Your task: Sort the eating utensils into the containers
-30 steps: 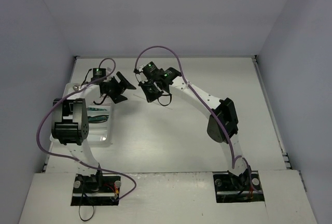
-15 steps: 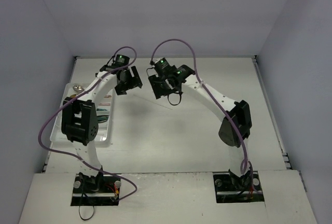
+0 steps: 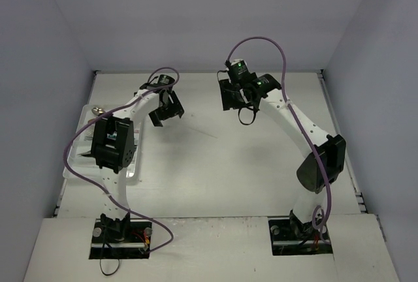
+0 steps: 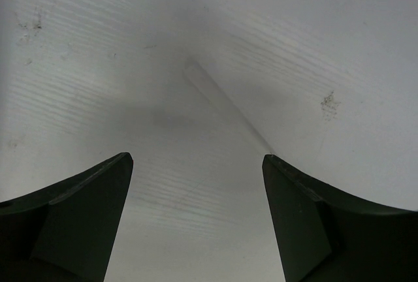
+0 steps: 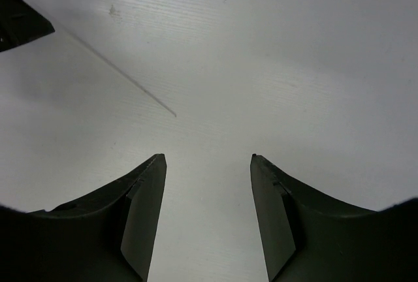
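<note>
Sorting is apparently nearing completion: one thin pale stick (image 4: 225,106) is lying mid-table, outside the left-edge tray (image 3: 68,170). Left gripper (image 4: 196,158) and right gripper (image 5: 208,156) are hovering released, empty.

white tray (image 3: 77,164) at 9 o'clock in the top view, largely covered by the left arm (image 3: 114,145); what it holds is too small to tell. thin pale stick (image 4: 225,106) — blurred in the left wrist view. dark shape (image 5: 16,21) at 10 o'clock in the right wrist view — cut off by the edge.
</note>
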Action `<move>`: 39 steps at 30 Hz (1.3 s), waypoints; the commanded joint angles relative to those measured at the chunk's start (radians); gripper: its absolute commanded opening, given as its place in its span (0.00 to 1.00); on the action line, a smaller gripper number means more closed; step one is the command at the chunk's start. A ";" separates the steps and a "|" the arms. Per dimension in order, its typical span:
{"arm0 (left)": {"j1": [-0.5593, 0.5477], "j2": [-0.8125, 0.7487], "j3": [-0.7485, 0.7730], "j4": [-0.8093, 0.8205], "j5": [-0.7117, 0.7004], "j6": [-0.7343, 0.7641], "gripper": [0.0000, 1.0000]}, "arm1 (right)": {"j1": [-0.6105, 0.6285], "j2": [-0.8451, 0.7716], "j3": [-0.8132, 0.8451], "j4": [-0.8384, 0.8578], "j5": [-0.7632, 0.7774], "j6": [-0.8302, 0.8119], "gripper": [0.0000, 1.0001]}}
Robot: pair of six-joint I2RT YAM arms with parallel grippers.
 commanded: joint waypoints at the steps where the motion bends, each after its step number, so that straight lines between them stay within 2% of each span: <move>1: -0.006 0.011 0.093 -0.008 -0.008 -0.069 0.78 | 0.010 -0.069 -0.027 0.012 0.003 0.020 0.51; 3: -0.007 0.029 0.105 -0.010 -0.006 -0.077 0.79 | 0.010 -0.073 -0.032 0.012 0.005 0.020 0.51; 4: -0.007 0.037 0.118 -0.011 -0.005 -0.079 0.84 | 0.010 -0.075 -0.032 0.012 0.007 0.022 0.50; 5: -0.007 0.047 0.125 -0.013 -0.004 -0.083 0.97 | 0.009 -0.076 -0.033 0.012 0.010 0.022 0.50; 10: -0.011 0.114 0.158 -0.013 0.012 -0.071 0.97 | 0.000 -0.086 -0.042 0.008 0.015 0.022 0.49; 19: -0.038 0.182 0.214 -0.012 0.015 0.036 0.97 | -0.021 -0.091 -0.052 -0.006 0.012 0.012 0.46; 26: -0.038 0.192 0.181 -0.014 0.018 0.064 0.77 | -0.031 -0.095 -0.059 -0.012 0.013 0.013 0.45; 34: -0.046 0.197 0.125 -0.050 -0.003 0.158 0.72 | -0.036 -0.102 -0.068 -0.015 0.010 0.013 0.42; 39: -0.052 0.195 0.089 -0.058 -0.007 0.200 0.65 | -0.040 -0.113 -0.077 -0.017 0.009 0.012 0.40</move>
